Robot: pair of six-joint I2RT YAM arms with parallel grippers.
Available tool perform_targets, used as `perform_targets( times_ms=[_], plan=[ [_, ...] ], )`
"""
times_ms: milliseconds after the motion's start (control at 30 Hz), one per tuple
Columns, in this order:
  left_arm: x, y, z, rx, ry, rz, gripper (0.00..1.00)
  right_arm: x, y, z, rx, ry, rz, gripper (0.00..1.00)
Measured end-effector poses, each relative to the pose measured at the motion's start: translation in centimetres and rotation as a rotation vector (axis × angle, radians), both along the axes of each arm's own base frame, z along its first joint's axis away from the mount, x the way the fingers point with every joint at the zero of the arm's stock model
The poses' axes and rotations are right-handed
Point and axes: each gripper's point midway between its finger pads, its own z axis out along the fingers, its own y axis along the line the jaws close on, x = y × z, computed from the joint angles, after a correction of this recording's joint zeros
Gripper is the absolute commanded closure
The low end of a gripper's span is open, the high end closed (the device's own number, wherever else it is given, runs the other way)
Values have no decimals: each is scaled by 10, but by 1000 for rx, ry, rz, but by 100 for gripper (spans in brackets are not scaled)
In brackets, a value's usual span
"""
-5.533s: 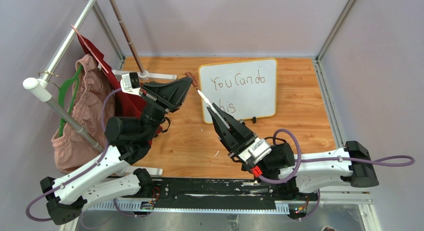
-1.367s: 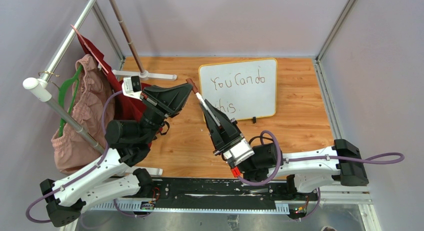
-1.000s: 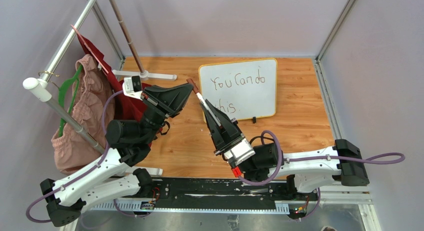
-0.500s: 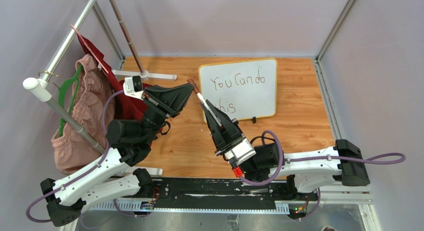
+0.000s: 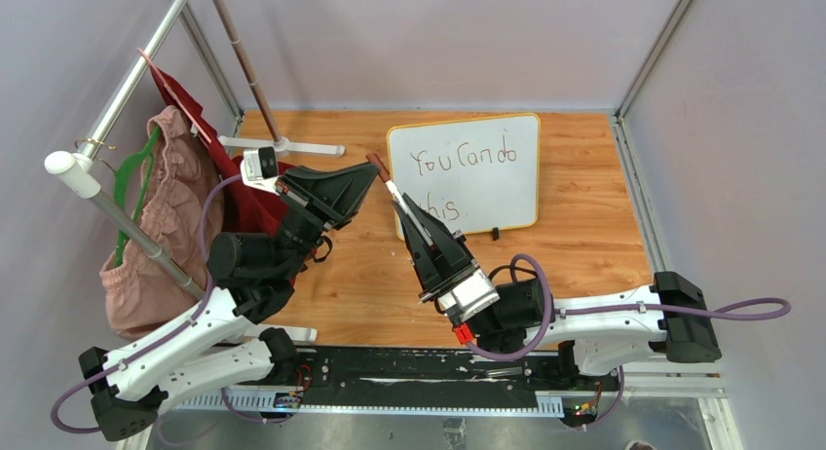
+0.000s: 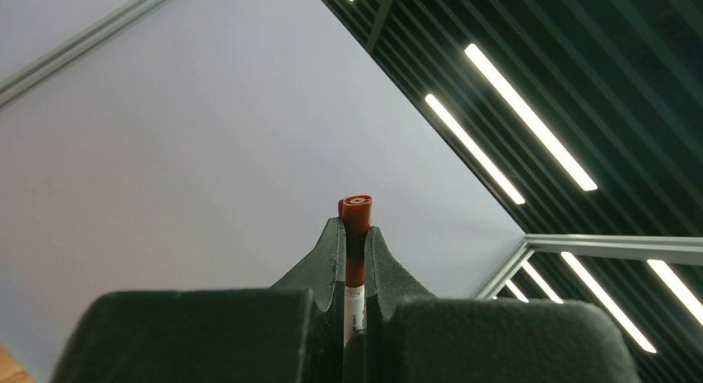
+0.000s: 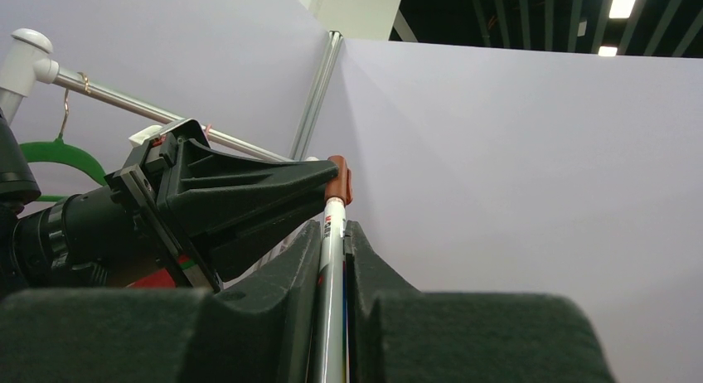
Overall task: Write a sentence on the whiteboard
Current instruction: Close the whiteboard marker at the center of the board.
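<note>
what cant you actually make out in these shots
- Top view: the right pincer and marker cover part of the sentence, the second line's start.
- Both wrist views: whiteboard out of frame; they show walls and ceiling.
- Whether the cap is fully seated: too small from above, hidden inside the left pincer.

Item, as I see it: whiteboard (image 5: 508,189), white, yellow-orange rim, at my 12 o'clock. Sentence (image 5: 466,160) "You Can do this.", reddish-brown, two lines.

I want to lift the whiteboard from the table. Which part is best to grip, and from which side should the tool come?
Grip the whiteboard probably at its right edge, coming from the right. It is flat and thin, so the jaws can only close across the rim, and the marker crowds the left edge.
</note>
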Motion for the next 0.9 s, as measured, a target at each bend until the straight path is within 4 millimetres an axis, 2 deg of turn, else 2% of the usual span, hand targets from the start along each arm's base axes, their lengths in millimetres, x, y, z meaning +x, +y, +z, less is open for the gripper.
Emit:
perform_targets(
  times_ms=[833, 900],
  plan=[
    [-2, -9, 4, -3, -9, -55, 100, 5, -6, 6, 21, -8, -20, 100],
    [-3, -7, 6, -8, -10, -52, 96, 6, -6, 6, 21, -8, -21, 100]
  ],
)
